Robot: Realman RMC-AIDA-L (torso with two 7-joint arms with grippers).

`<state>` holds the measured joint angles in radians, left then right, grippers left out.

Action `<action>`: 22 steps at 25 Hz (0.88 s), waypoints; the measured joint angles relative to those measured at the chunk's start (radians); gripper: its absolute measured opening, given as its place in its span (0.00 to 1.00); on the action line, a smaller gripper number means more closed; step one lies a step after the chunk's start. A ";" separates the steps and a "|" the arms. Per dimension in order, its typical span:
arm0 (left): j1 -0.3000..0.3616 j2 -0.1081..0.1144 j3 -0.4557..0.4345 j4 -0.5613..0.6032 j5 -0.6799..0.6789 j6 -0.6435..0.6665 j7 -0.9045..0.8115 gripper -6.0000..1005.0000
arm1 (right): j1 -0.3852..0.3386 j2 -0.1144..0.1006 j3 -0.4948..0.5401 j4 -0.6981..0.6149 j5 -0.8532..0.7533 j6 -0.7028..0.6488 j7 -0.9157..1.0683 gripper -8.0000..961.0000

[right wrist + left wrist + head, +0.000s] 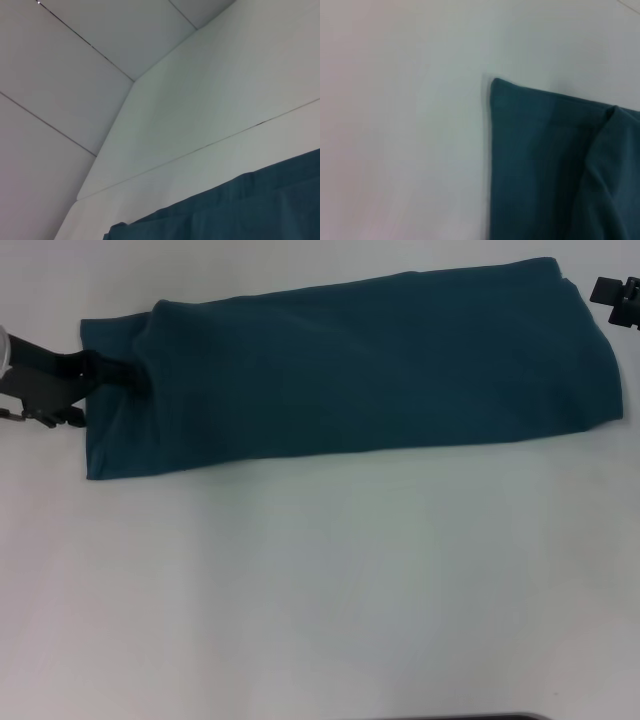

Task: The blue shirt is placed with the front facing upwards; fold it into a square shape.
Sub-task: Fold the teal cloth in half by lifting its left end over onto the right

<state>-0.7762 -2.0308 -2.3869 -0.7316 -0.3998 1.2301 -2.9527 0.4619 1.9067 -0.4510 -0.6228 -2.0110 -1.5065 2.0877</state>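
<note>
The blue shirt (pixel 360 365) lies on the white table (pixel 320 580) as a long folded band, running from far left to far right, with no lettering showing. My left gripper (pixel 128 370) is at the shirt's left end, low over the cloth, open by the edge of the upper layer, which rises in a ridge there. The left wrist view shows the shirt's flat corner (pixel 540 165) and that raised fold (pixel 612 130). My right gripper (pixel 620 298) is at the far right, just off the shirt's far corner, apart from the cloth. The right wrist view shows the shirt's edge (pixel 240 210).
The wide white table in front of the shirt holds nothing else. A dark edge (pixel 450 717) shows at the near rim. Table seams and the table's far edge (pixel 135 80) show in the right wrist view.
</note>
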 joint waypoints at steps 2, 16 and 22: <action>-0.001 -0.001 0.000 0.000 0.000 0.000 0.000 0.94 | 0.000 0.000 0.000 0.000 0.000 -0.001 0.000 0.88; -0.027 -0.026 -0.004 -0.010 -0.016 0.057 0.003 0.93 | 0.000 -0.002 0.000 0.000 0.000 0.000 0.000 0.88; -0.053 -0.040 0.000 -0.020 -0.046 0.096 0.008 0.92 | 0.000 -0.003 0.000 0.000 0.000 0.003 -0.001 0.88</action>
<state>-0.8294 -2.0712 -2.3865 -0.7513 -0.4455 1.3259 -2.9449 0.4617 1.9036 -0.4510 -0.6227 -2.0111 -1.5038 2.0868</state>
